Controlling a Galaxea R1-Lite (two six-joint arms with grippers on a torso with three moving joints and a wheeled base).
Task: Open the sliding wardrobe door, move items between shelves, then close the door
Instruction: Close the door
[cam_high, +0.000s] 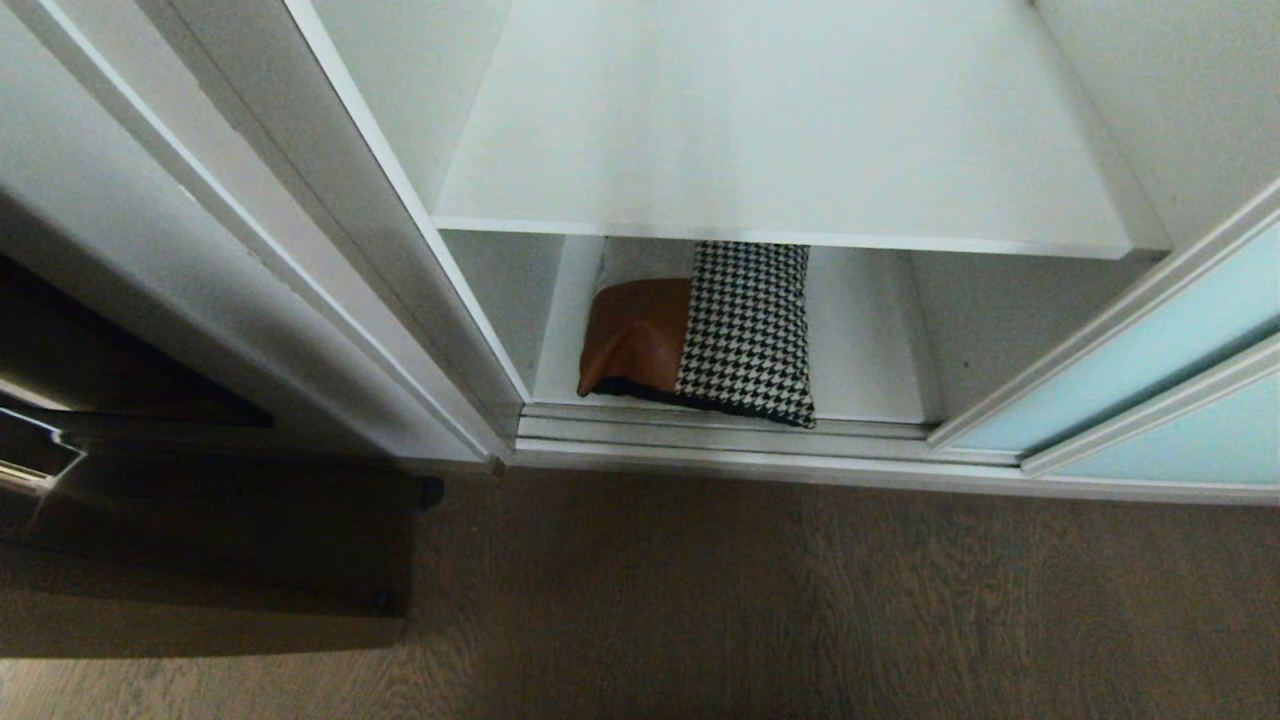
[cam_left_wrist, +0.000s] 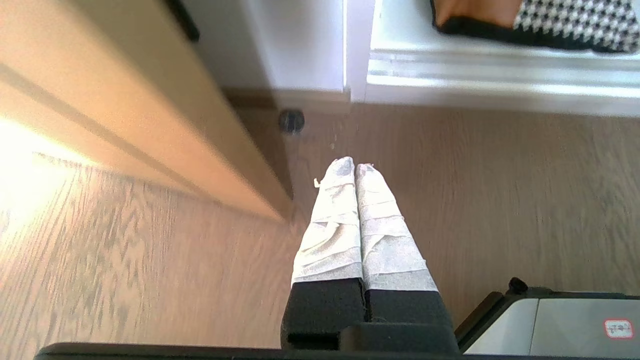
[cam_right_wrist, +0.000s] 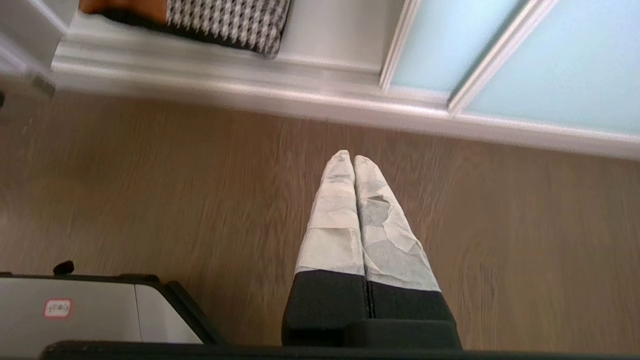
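Patchwork square cushion (cam_high: 700, 335), brown leather and houndstooth: on bottom white laminate shelf (cam_high: 860, 340), behind open frosted aqua sliding door (cam_high: 1150, 360). Left gripper (cam_left_wrist: 356, 167), right gripper (cam_right_wrist: 347, 159): closed, empty, above floor.

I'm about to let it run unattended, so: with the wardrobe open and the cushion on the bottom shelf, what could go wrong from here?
1. The cushion lies under the upper shelf; an arm reaching in could knock that shelf's front edge.
2. The cushion's front corner sits right at the door track; if left so, it might jam the sliding door on closing.
3. The left end effector and right end effector are shut above the floor; they must open before grasping.
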